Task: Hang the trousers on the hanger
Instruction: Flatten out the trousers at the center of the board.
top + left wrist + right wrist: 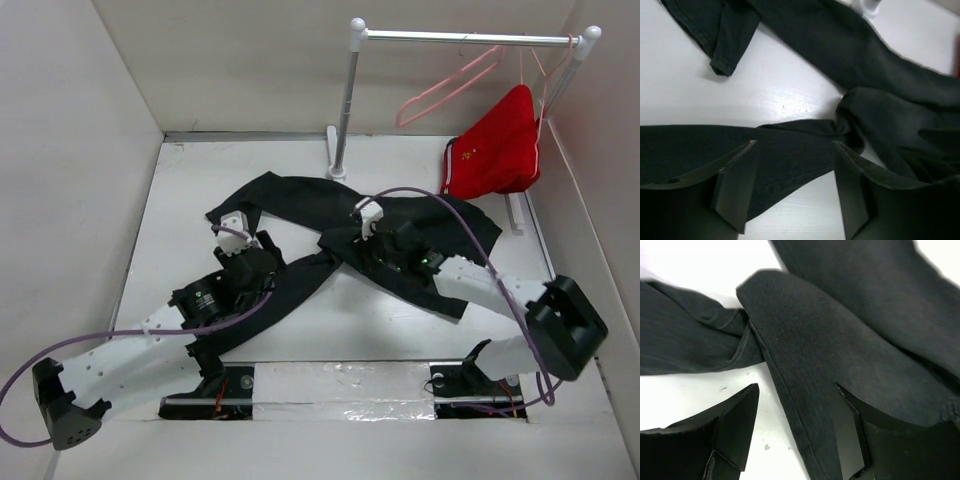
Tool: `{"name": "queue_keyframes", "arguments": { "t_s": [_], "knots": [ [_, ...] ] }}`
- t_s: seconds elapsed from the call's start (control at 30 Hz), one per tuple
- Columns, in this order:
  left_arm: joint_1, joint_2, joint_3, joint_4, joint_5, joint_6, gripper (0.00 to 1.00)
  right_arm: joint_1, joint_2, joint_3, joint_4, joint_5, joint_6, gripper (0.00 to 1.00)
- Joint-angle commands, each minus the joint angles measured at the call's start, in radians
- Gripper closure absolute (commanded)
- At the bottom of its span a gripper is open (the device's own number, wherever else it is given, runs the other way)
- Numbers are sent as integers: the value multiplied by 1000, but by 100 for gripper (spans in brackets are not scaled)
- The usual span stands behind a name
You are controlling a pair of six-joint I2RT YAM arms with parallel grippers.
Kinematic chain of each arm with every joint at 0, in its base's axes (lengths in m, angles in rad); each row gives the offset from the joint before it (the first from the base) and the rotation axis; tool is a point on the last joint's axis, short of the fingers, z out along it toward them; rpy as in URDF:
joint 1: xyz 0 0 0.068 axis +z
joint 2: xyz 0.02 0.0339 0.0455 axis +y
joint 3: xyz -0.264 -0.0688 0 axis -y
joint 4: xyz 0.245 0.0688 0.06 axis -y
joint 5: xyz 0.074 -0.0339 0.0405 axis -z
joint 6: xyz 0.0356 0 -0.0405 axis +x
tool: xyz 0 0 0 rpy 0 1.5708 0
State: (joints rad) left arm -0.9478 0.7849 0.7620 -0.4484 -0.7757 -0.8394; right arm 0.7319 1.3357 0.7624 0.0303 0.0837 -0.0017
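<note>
Top external view: what gets hidden?

Both arms lie across the trousers point(300, 200), which sprawl on the table point(400, 335) in front of the rack point(345, 100), so the waistband can't be picked out. The left gripper point(228, 228) and right gripper point(366, 216) are open there.

And the wrist views?

Left wrist: fingers point(735, 180) spread, with a dark leg lying flat beneath them, not pinched. Right wrist: fingers point(737, 415) likewise spread over a stitched edge. Only the left view shows the rack's foot.

Any writing?

A round mark on the left arm is too small to read.

The hanger?

Only the top view has it. The hanger point(420, 96) hangs on the rack's rail, as do the red shorts point(495, 150), well apart from the trousers.
</note>
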Motion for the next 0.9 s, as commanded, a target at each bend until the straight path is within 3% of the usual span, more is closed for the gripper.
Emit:
{"name": "queue_keyframes", "arguments": {
  "t_s": [0.0,0.07,0.27,0.47,0.53,0.7,0.83,0.87],
  "knots": [
    [70,-12,-18,132,94,34,40,35,97,116,-27,82,-66,36],
    [115,-18,-59,132,157,34,31,35,132,127,-27,76,-66,37],
    [406,-35,-294,220,462,39,27,35,229,136,-20,59,-43,44],
    [417,-9,-355,195,515,-42,24,57,249,132,-26,39,-35,51],
    [417,10,-372,189,544,-67,24,57,243,117,-13,47,-31,61],
    [426,40,-429,195,576,-122,26,57,241,104,-6,74,-17,100],
    [446,19,-435,247,520,-135,37,67,120,20,-12,120,32,100],
    [446,19,-435,267,535,-127,46,67,88,6,-23,129,38,100]
  ]
}}
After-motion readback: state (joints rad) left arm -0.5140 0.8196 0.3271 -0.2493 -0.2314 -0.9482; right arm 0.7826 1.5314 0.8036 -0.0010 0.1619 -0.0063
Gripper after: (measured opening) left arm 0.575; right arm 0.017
